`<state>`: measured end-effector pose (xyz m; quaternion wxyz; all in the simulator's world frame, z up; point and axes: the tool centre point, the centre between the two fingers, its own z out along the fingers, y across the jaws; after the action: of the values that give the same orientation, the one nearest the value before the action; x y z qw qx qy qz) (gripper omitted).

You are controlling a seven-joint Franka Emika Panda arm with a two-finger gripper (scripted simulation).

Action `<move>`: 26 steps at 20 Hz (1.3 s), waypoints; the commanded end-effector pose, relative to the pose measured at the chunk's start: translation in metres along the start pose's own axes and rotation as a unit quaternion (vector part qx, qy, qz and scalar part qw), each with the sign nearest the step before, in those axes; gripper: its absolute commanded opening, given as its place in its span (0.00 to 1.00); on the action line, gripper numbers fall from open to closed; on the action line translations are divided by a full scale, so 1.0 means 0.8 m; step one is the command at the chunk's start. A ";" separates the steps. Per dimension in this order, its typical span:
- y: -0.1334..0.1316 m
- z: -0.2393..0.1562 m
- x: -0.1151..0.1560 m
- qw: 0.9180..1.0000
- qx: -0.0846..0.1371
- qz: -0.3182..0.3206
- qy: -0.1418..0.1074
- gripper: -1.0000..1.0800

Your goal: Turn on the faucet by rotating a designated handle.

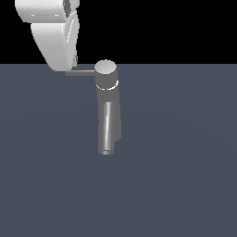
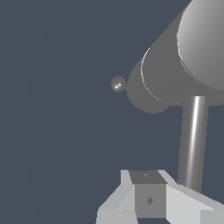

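My jaws [image 1: 69,65] sit at the outer end of the handle [image 1: 79,72], on the exterior view's left of the faucet [image 1: 107,109]. Whether they are apart or closed I cannot tell: the white bulk of my hand hides them in the exterior view, and the wrist view catches only a finger block [image 2: 148,199] at its edge. That block lies just beside the bright rod [image 2: 194,140], which I take to be the handle, though I cannot see whether it touches.

I judge I am placed out at the rod's tip for leverage: a push far from the capped top turns the handle with least effort, and it keeps my hand clear of the cap [image 1: 105,68] and of the thick spout [image 1: 107,129], which points toward the near side of the counter [image 1: 185,162].

The handle juts level from the faucet's top, straight out to the exterior view's left; the faucet stands upright near the middle of the counter, toward its far side.

My arm [image 1: 51,32] comes down from the upper left of the exterior view, forearm sloping toward the faucet, wrist lowest, hand angled steeply down onto the rod's end.
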<state>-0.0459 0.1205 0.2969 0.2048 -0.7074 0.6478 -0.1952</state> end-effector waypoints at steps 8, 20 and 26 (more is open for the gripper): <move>-0.010 0.013 0.005 0.999 0.009 0.030 0.012 0.00; -0.012 0.015 0.006 0.999 0.010 0.035 0.015 0.00; 0.003 0.015 0.004 0.999 0.010 0.035 0.015 0.00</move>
<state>-0.0375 0.1169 0.2876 0.2089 -0.6793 0.6731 -0.2047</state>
